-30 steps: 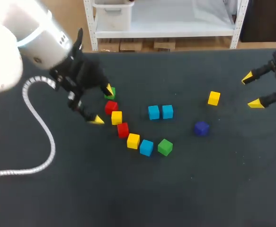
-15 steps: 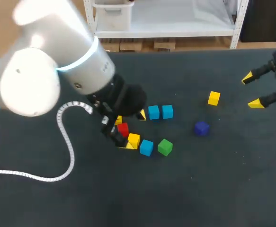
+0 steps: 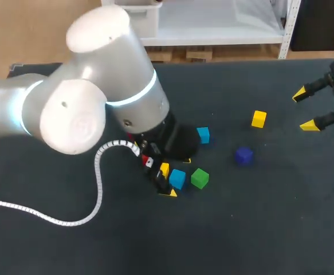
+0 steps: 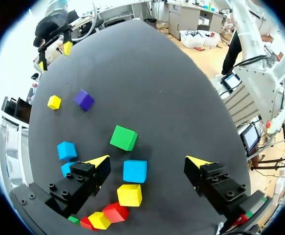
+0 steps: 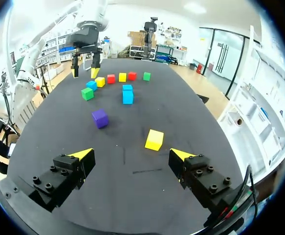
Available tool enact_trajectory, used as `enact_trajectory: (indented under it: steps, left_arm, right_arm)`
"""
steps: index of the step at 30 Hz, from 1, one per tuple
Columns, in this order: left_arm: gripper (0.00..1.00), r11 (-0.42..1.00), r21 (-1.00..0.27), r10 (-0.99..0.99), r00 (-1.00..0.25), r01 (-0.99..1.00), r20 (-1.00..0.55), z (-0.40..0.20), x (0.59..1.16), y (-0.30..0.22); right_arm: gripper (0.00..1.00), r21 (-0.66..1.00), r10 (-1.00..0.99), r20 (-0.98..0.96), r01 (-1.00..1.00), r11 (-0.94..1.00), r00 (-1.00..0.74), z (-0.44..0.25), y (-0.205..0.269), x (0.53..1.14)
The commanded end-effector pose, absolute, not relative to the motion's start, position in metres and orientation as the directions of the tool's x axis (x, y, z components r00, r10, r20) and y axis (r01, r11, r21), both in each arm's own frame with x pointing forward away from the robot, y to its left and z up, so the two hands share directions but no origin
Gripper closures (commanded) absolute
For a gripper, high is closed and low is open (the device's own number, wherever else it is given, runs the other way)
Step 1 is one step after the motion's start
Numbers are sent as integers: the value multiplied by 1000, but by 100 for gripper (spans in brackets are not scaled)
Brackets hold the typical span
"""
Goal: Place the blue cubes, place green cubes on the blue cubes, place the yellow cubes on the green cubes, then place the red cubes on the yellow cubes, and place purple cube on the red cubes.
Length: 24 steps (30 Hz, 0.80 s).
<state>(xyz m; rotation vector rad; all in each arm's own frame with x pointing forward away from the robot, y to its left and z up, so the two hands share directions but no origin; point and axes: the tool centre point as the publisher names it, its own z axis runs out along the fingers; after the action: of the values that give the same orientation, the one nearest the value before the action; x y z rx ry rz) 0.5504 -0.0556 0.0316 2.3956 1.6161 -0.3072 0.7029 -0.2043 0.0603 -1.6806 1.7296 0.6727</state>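
here the left claw is held open over the tabletop. a blue cube is framed between its fingers, touched by neither and nearer to one than the other. a pick of this cube is judged to be the step in hand. the claw should be centred on the cube before it is lowered, so that the cube is not nudged sideways, and the fingers should be closed on two flat faces. care is called for, since a yellow cube lies just beside it and a green cube lies near ahead, and either could be knocked. the right claw is also held open and empty, well apart from the cluster, with a lone yellow cube and the purple cube ahead of it.

in the head view much is covered by the left arm. of the two blue cubes set side by side, only one is shown there, and the row of red and yellow cubes is mostly hidden. in the left wrist view one of that pair is half hidden behind a finger, and the row's end is cut off. the left claw stands a short way above the tabletop.
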Motion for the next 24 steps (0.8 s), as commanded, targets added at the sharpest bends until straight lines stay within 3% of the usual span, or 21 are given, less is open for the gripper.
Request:
enact_trajectory:
  steps: [1,11,18,21,24]
  left_arm:
    - [0,-340,77,896,347,937,-276,23,554,-57]
    - [0,-275,69,932,284,959,-225,11,563,-45]
    - [6,-290,67,929,298,955,-222,9,562,-49]
    - [10,-294,68,927,302,953,-225,7,563,-52]
    - [24,-295,71,926,304,953,-224,6,566,-52]
  right_arm:
    - [0,-67,-676,-737,-996,59,9,61,-204,702]
    - [0,-67,-676,-737,-996,59,9,61,-204,702]
    - [0,-67,-676,-737,-996,59,9,61,-204,702]
    - [0,-67,-676,-737,-996,59,9,61,-204,702]
    - [0,-67,-676,-737,-996,59,9,61,-204,702]
